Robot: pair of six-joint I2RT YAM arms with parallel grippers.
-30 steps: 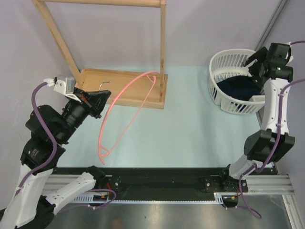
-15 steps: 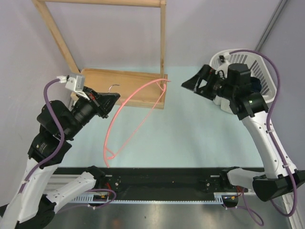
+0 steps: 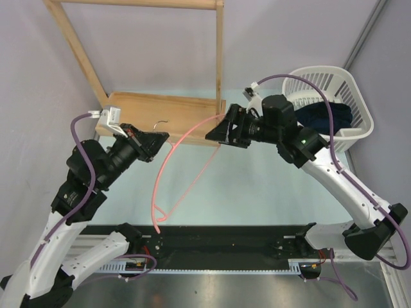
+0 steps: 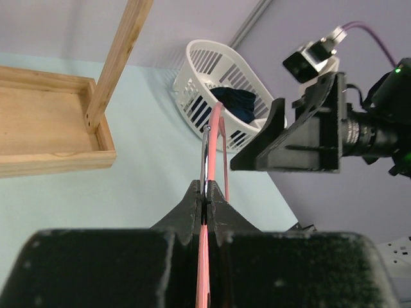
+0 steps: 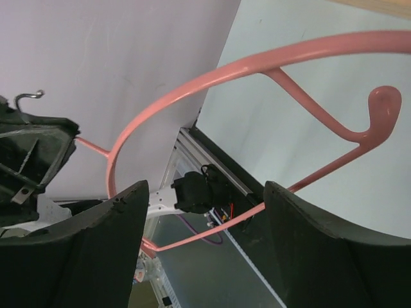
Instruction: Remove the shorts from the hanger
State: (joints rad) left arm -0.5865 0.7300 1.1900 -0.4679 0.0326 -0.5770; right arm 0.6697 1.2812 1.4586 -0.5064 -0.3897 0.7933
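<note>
The pink-red hanger (image 3: 183, 157) hangs bare in the air over the table. My left gripper (image 3: 157, 136) is shut on it near its metal hook (image 3: 160, 122); in the left wrist view the hanger (image 4: 206, 256) runs up between the closed fingers. My right gripper (image 3: 218, 131) is open and empty next to the hanger's far end; in the right wrist view the hanger (image 5: 212, 74) arcs ahead of the spread fingers (image 5: 106, 250). The navy shorts (image 3: 324, 115) lie in the white basket (image 3: 359, 125), also seen in the left wrist view (image 4: 236, 102).
A light wooden rack frame (image 3: 218, 64) stands on its tray base (image 3: 160, 119) at the back left. The basket sits at the back right by the wall. A black rail (image 3: 225, 247) runs along the near edge.
My right arm has swung from the basket leftward to the hanger's far end, gripper open. My left gripper has moved the hanger slightly right and down.
</note>
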